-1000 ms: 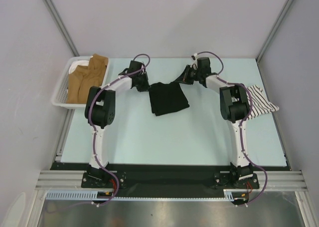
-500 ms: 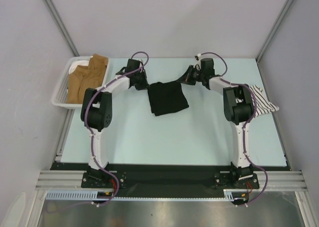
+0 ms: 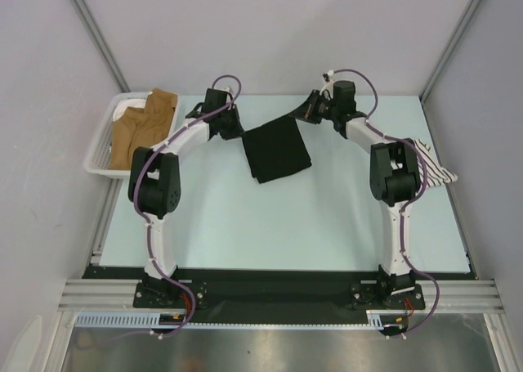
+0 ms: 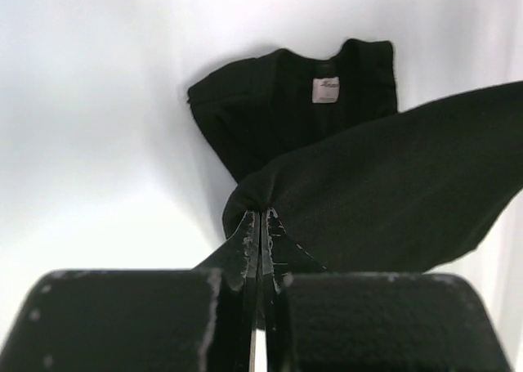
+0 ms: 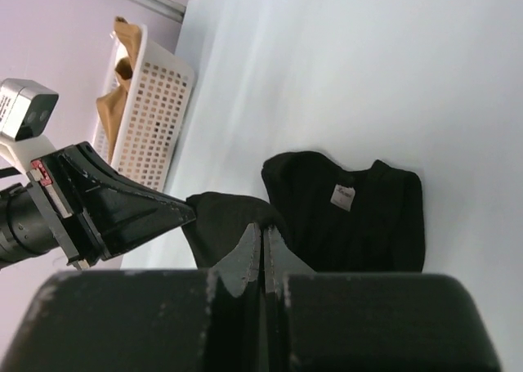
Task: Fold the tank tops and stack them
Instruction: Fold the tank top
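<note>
Top view first: the black tank top (image 3: pixel 278 151) sits far-centre on the worktop (image 3: pixel 245 225), slung between both arms. The left pincer (image 3: pixel 237 132) is at its far left corner and the right pincer (image 3: pixel 302 117) at its far right. The striped tank top (image 3: pixel 435 166) lies rumpled at the right edge, partly behind the right arm, with nothing touching it. A basket (image 3: pixel 100 147) of tan cloth (image 3: pixel 139 131) sits off the left side.

Left wrist view: the fingers are pressed together, pinching an edge of black fabric. A raised flap hangs above the flat part, where the neck label (image 4: pixel 325 89) shows.

Right wrist view: same story, fingers squeezed tight on black cloth, with the neckline flat on the worktop beyond.

So I'd call this mid-fold on the first garment. Nothing is stacked, and the striped one is not yet begun, so most of the job is ahead.
</note>
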Action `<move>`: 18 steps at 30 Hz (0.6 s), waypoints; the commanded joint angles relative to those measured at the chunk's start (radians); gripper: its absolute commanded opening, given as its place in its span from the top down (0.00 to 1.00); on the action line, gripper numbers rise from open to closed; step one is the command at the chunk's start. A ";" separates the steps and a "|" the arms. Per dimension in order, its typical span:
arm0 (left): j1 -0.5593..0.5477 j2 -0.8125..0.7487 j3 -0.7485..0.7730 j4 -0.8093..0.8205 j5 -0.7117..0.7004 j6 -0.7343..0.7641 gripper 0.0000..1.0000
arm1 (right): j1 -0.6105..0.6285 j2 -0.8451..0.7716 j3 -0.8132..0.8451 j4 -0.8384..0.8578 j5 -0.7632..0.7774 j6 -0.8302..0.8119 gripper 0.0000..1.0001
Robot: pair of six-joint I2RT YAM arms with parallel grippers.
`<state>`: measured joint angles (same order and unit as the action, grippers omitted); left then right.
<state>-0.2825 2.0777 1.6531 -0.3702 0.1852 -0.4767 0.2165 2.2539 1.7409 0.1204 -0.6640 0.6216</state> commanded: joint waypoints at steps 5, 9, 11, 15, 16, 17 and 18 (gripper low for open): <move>0.025 0.076 0.157 0.040 0.002 0.003 0.97 | -0.028 0.153 0.225 0.022 -0.017 0.053 1.00; 0.042 0.217 0.287 0.037 0.019 -0.016 0.93 | -0.043 0.318 0.356 0.108 -0.010 0.134 0.98; 0.052 0.306 0.382 0.002 0.011 -0.039 0.94 | -0.046 0.453 0.501 0.137 -0.016 0.197 0.66; 0.088 0.354 0.438 -0.019 -0.003 -0.082 0.47 | -0.048 0.584 0.669 0.108 -0.062 0.253 0.21; 0.088 0.348 0.438 -0.021 -0.019 -0.080 0.23 | -0.048 0.564 0.634 0.122 -0.059 0.241 0.21; 0.088 0.314 0.423 -0.018 -0.035 -0.060 0.17 | -0.048 0.488 0.585 0.137 -0.052 0.224 0.21; 0.086 0.296 0.407 -0.007 -0.042 -0.050 0.11 | -0.049 0.445 0.454 0.154 -0.025 0.175 0.20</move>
<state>-0.2096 2.4466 2.0315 -0.3721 0.1909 -0.5323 0.1642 2.8109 2.3177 0.2497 -0.6994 0.8337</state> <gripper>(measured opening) 0.837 0.789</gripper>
